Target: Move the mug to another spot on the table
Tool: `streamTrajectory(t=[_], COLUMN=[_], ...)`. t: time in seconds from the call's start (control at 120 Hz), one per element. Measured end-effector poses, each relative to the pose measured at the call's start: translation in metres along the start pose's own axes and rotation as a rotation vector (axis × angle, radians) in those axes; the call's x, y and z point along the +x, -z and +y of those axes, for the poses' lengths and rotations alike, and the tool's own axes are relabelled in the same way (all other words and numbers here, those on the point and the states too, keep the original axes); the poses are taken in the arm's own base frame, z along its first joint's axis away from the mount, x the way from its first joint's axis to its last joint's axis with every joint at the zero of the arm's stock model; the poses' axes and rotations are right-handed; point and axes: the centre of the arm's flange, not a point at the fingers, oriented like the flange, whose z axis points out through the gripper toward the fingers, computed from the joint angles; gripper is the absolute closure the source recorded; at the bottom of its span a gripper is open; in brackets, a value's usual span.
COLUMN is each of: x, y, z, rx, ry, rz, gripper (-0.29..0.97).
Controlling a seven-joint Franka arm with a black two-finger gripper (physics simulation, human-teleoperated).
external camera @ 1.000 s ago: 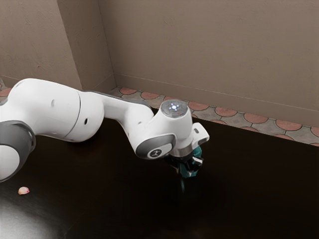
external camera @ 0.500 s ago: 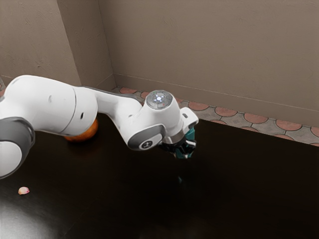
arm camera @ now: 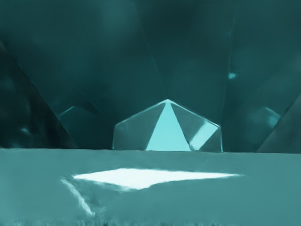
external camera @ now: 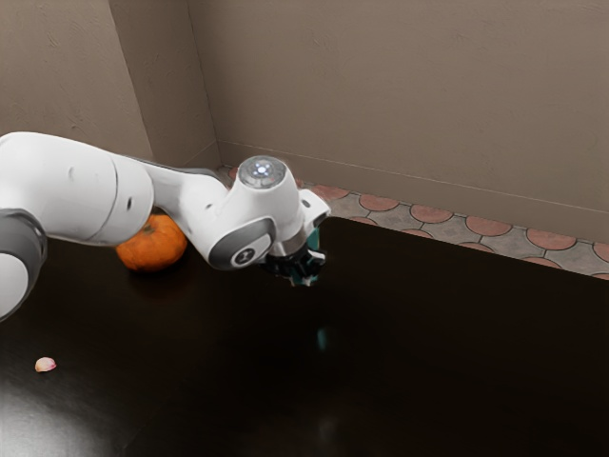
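While it hangs clear above the glossy dark table (external camera: 457, 371), the black two-finger gripper (external camera: 301, 272) is clamped on the small teal faceted mug (external camera: 307, 279), off to the exterior view's right of a round orange fruit (external camera: 152, 244).

The mug (external camera: 305, 274) is teal and small, and most of it is tucked under the black end effector (external camera: 299, 268), so only slivers of its glossy wall show between and below the fingers. It hangs clear of the dark worktop (external camera: 457, 362), gripped from two sides, with a faint teal reflection on the polished surface beneath it. Its exact tilt cannot be made out from the side. In the wrist view the mug (arm camera: 150, 70) is seen up close as faceted teal surfaces, dark above, with a paler angular panel and a bright highlight across a flat band.
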Motion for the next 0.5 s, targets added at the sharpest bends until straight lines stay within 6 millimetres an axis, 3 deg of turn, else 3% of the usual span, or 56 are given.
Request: streamTrajectory(t=[0.167, 0.408, 0.5], x=[-0.019, -0.027, -0.03], y=[0.006, -0.003, -0.001], z=[-0.045, -0.088, -0.096], rx=[0.021, 0.035, 0.032], ry=[0.038, 0.052, 0.045], rz=[-0.048, -0.046, -0.037], gripper=[0.78, 0.77, 0.77])
